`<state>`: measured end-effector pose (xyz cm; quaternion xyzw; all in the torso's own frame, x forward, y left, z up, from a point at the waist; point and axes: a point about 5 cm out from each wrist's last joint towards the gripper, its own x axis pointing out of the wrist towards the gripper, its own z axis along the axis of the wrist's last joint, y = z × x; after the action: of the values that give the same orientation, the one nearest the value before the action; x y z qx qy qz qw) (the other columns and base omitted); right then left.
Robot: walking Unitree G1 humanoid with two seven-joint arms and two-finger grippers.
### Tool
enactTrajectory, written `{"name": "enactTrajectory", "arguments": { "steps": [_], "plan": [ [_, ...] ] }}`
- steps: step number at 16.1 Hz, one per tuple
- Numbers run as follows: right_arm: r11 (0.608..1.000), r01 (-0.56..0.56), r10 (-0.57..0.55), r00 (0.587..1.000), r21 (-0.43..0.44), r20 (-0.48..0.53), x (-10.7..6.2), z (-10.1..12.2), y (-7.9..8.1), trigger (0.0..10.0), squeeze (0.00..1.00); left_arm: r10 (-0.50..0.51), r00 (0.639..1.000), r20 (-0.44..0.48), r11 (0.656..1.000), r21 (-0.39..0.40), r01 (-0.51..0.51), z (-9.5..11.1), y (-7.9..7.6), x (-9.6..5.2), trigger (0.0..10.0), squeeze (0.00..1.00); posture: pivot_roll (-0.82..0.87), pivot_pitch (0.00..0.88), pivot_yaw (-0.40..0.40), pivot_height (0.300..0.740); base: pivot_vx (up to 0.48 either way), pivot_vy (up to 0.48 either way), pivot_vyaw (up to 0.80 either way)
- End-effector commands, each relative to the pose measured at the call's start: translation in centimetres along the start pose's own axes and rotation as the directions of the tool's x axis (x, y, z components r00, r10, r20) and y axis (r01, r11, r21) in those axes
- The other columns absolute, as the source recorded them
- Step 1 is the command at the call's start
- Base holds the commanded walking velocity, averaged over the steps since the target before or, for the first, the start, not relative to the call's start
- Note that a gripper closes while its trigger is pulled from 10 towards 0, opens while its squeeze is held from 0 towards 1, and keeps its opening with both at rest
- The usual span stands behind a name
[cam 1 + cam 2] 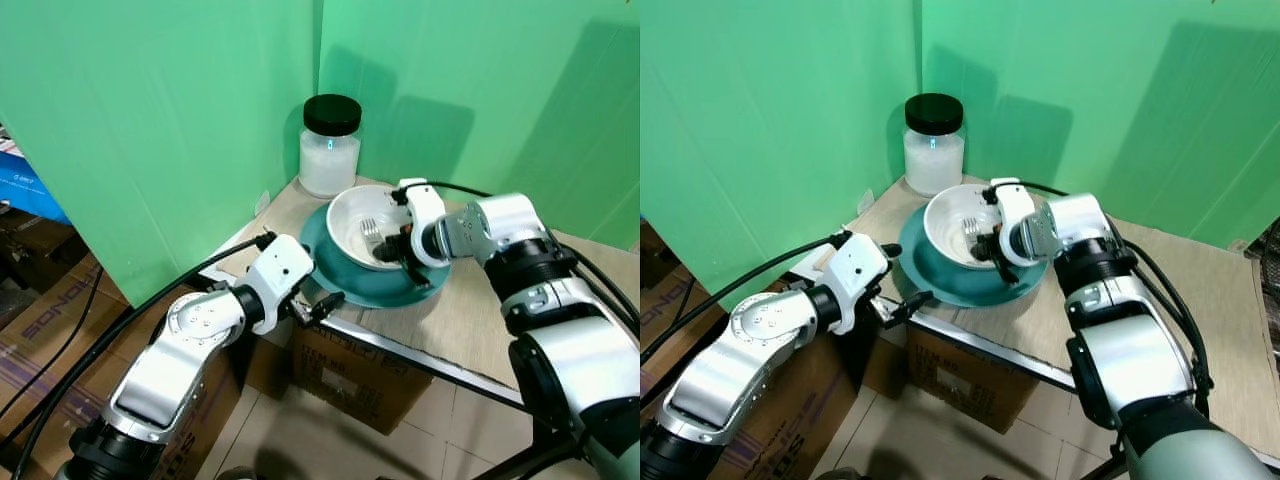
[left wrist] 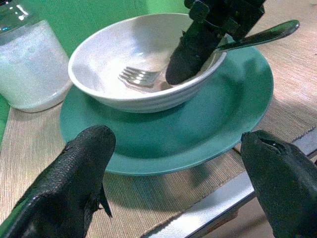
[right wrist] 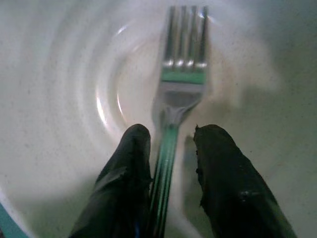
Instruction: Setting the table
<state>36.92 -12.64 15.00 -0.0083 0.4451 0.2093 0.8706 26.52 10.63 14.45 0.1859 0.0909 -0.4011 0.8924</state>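
A white bowl (image 1: 352, 218) sits on a teal plate (image 1: 345, 282) at the table's near left corner. A silver fork (image 3: 182, 84) lies in the bowl, tines on the bottom, handle (image 2: 262, 34) sticking out over the rim. My right gripper (image 3: 173, 134) reaches into the bowl and straddles the fork's neck. One finger (image 3: 126, 168) touches it and a small gap shows at the other, so it stands narrowly open. My left gripper (image 1: 325, 303) hovers open at the table's front edge, just short of the plate (image 2: 198, 124), with nothing in it.
A glass jar (image 1: 330, 148) with a black lid and white contents stands behind the bowl in the corner of the green backdrop. A metal strip (image 1: 440, 362) edges the table front. Cardboard boxes (image 1: 360, 378) sit below it on the floor.
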Motion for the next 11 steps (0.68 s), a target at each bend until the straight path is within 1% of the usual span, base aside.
{"name": "enactTrajectory", "arguments": {
  "steps": [1, 7, 11],
  "plan": [
    [1.0, 0.009, -0.009, 1.0, 0.005, 0.011, -0.2, 0.4, -0.1, 0.0, 0.0, 0.0, 1.0, 0.002, 1.0, 0.007, 0.0, 0.2, -0.2, -0.2, 10.0, 0.0, -0.03, 0.0, -0.044, 0.74, 0.0, 0.0, 0.0],
    [1.0, 0.006, -0.006, 1.0, 0.01, 0.014, 0.1, 0.4, -0.2, 0.0, 0.0, 0.004, 1.0, 0.0, 1.0, 0.006, -0.004, 0.1, -0.1, -0.2, 10.0, 0.0, -0.03, 0.0, -0.047, 0.74, 0.0, 0.0, 0.0],
    [0.999, -0.011, 0.008, 0.997, 0.039, 0.071, -0.6, 1.4, -0.3, 0.0, 0.0, 0.014, 1.0, 0.0, 1.0, 0.015, -0.014, 0.1, 0.2, -0.2, 10.0, 0.0, -0.03, 0.0, -0.03, 0.74, 0.0, 0.0, 0.0]
  ]
}}
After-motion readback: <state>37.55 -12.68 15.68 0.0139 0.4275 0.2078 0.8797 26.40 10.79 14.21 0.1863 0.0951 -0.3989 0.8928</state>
